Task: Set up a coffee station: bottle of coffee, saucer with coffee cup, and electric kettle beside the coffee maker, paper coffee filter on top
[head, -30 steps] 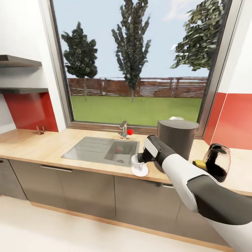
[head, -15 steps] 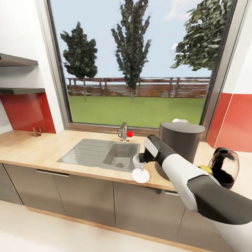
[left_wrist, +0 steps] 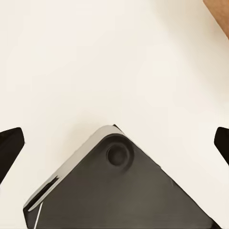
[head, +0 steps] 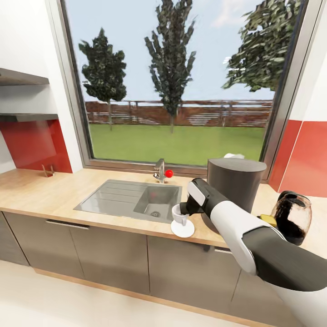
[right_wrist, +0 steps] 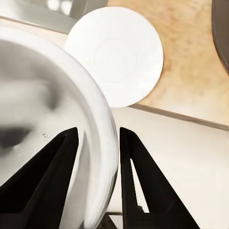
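right gripper (head: 180, 213) pinching the coffee cup (head: 177, 212) rim, now lifted just above the saucer (head: 182, 228) at lower centre versus 1 s ago, so placing remains; left gripper (left_wrist: 114, 143) fingers spread wide.

One cup (head: 177, 212); one saucer (head: 182, 229)

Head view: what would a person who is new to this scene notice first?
Probably the right gripper, which holds the coffee cup by its rim just above the saucer near the countertop's front edge. Right behind stands the tall grey coffee maker, and further right the electric kettle.
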